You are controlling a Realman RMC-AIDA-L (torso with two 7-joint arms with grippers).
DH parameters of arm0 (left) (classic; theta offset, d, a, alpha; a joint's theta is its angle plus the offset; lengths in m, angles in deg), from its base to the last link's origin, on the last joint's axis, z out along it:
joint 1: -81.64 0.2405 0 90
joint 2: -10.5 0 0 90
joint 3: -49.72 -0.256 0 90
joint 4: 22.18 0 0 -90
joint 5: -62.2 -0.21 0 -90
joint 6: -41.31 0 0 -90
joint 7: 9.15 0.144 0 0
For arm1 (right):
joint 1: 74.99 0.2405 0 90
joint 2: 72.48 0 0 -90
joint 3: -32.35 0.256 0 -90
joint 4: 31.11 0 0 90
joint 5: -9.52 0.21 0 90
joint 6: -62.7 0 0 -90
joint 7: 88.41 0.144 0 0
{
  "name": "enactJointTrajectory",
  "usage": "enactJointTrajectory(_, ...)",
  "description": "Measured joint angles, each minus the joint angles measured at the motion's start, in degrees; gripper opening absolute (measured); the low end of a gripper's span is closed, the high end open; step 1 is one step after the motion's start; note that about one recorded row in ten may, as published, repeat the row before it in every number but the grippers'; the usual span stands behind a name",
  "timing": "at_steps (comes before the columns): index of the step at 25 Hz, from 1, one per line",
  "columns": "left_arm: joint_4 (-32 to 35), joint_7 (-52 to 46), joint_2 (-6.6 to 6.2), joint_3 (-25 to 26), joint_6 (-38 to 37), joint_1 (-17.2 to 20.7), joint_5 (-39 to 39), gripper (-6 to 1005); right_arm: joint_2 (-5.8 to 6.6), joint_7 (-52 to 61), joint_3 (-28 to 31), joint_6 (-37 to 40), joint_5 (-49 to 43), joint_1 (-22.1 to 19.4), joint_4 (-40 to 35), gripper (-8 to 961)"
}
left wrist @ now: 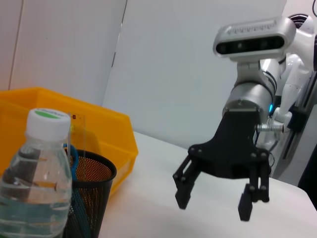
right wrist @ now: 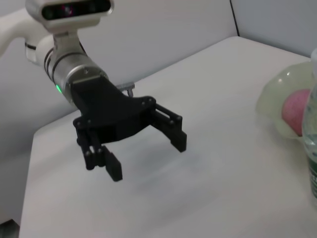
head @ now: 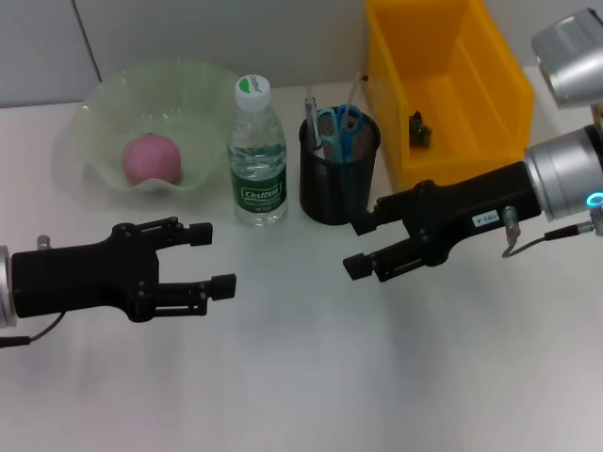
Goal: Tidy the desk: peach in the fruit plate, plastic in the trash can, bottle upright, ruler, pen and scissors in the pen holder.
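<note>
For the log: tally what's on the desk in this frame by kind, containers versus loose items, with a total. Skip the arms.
Containers: 3 – fruit plate, mesh pen holder, yellow bin
Fruit: 1 – peach, in the plate
Bottles: 1 – water bottle, upright
Stationery visible in the holder: 3 – scissors, pen, clear ruler
Scraps in the bin: 1 – small dark piece
Total: 9

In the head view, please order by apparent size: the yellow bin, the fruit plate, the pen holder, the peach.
1. yellow bin
2. fruit plate, nearly as large
3. pen holder
4. peach
</note>
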Motion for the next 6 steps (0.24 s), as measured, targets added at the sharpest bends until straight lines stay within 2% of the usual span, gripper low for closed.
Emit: enactJointTrajectory(6, -0.1, -0.2, 0.21, -0.1, 0.4, -0.2, -0.2, 864, -0.66, -1.5, 0.6, 0.0, 0.1, -0.5, -0.3, 783)
